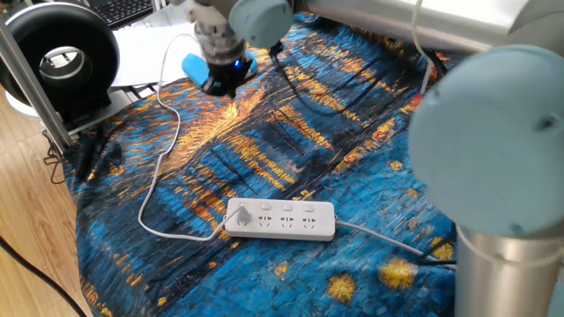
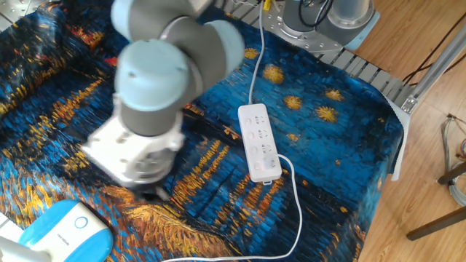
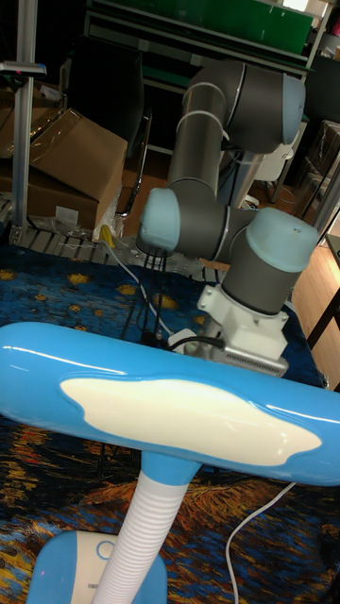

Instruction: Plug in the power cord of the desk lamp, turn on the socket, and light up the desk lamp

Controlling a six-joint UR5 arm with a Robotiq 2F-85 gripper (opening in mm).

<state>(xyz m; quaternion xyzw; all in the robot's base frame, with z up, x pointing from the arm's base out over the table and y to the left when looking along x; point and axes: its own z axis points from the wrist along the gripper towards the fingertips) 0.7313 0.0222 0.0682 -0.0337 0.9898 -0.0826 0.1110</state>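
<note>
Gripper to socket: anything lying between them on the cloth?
Only patterned cloth lies between gripper and socket, in one fixed view. The power cord curves past to the side.
</note>
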